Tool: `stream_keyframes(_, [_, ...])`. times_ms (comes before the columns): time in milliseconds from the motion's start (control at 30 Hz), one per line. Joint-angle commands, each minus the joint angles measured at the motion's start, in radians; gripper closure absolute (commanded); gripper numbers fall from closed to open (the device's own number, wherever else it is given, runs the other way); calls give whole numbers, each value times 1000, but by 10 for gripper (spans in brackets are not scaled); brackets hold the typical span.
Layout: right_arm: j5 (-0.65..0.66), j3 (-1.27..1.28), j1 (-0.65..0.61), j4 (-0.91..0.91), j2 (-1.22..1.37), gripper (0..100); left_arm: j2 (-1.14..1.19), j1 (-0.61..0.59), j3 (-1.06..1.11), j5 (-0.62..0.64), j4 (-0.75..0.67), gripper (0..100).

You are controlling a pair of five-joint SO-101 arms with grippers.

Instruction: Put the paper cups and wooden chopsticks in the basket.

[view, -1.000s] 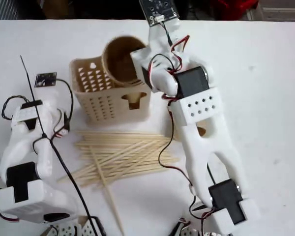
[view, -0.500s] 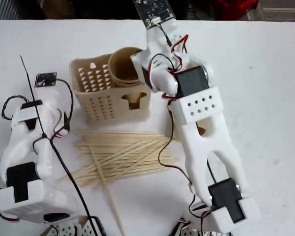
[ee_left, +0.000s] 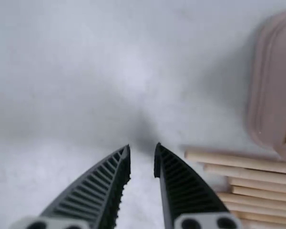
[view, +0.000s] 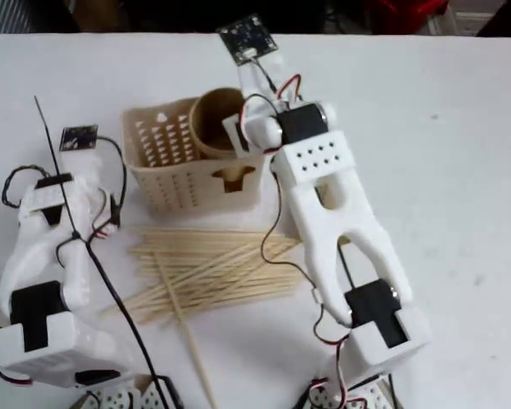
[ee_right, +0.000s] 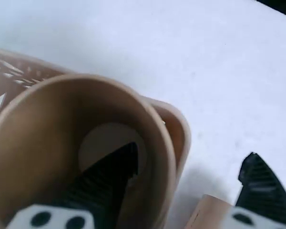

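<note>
A brown paper cup (view: 215,119) stands in the far right corner of the beige slotted basket (view: 183,175). My right gripper (ee_right: 190,153) is open astride the cup's (ee_right: 62,138) rim, one finger (ee_right: 112,171) inside it and the other (ee_right: 262,183) well outside the basket. The edge of a second paper cup (ee_right: 205,214) peeks out close under the right wrist. Wooden chopsticks (view: 209,268) lie in a loose pile in front of the basket. My left gripper (ee_left: 142,150) hangs low over bare table beside the chopstick ends (ee_left: 238,181), its tips a narrow gap apart and holding nothing.
The right arm (view: 332,221) stretches from the front edge over the right end of the chopstick pile. The left arm (view: 51,256) sits left of the basket, a black cable (view: 94,256) draped across it. White table lies bare to the right.
The right arm swung left and lowered the tilted cup until it stands in the basket. The left arm stayed put.
</note>
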Motion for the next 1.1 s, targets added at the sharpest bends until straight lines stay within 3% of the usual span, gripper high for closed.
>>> stream_keyframes(0, [14,-8,-1,1,-28,666,-2,12,-3,-8,-11,902])
stream_keyframes(467, [38,-5,35,171,-492,666,-2,8,-3,-8,-11,902])
stream_keyframes(767, [453,23,199,538,-731,666,-2,10,-3,-8,-12,902])
stream_keyframes(867, [569,193,268,527,-796,666,-2,10,-3,-8,-12,902])
stream_keyframes(1067, [764,703,278,403,-1020,665,-2,8,-3,-8,-12,902])
